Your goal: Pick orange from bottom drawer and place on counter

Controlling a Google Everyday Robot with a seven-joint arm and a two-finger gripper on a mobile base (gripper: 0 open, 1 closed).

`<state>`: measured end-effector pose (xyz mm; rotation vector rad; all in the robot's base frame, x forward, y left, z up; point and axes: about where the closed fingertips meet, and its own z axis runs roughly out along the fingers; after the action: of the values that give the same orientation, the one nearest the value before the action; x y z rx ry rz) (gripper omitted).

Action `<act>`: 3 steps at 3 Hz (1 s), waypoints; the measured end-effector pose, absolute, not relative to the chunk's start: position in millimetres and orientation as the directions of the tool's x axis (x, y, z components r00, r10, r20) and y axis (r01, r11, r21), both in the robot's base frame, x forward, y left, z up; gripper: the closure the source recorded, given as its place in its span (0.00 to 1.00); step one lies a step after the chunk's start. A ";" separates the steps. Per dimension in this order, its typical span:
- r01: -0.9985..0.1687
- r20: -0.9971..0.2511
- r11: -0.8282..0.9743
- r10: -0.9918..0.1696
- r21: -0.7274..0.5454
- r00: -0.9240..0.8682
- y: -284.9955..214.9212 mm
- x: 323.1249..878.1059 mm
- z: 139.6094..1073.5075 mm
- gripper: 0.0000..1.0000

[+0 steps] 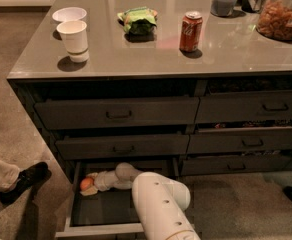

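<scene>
gripper (88,184) being held inside the bottom drawer (103,213) | orange (86,183) being gripped between the fingers (90,192) | counter (136,54) being seen well above the fingers

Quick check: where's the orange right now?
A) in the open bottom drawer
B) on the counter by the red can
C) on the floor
A: the orange lies in the left part of the open bottom drawer, with the hand down in the drawer right at it.

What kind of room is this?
Probably a kitchen or break room: a counter with a soda can and paper cup, drawers below. The gripper is in the bottom drawer at the orange.
</scene>
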<state>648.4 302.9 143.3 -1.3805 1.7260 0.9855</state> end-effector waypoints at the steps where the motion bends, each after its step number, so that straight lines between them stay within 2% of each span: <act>1: -0.982 -0.878 0.141 -0.443 0.130 -0.180 303.0 648.6 143.3 0.83; 2: -0.988 -0.892 0.116 -0.428 0.107 -0.147 288.6 644.9 164.3 1.00; 3: -0.993 -0.902 0.115 -0.423 0.034 -0.080 252.1 652.3 208.7 1.00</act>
<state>652.3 252.1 208.7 -1.4127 1.6207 0.9307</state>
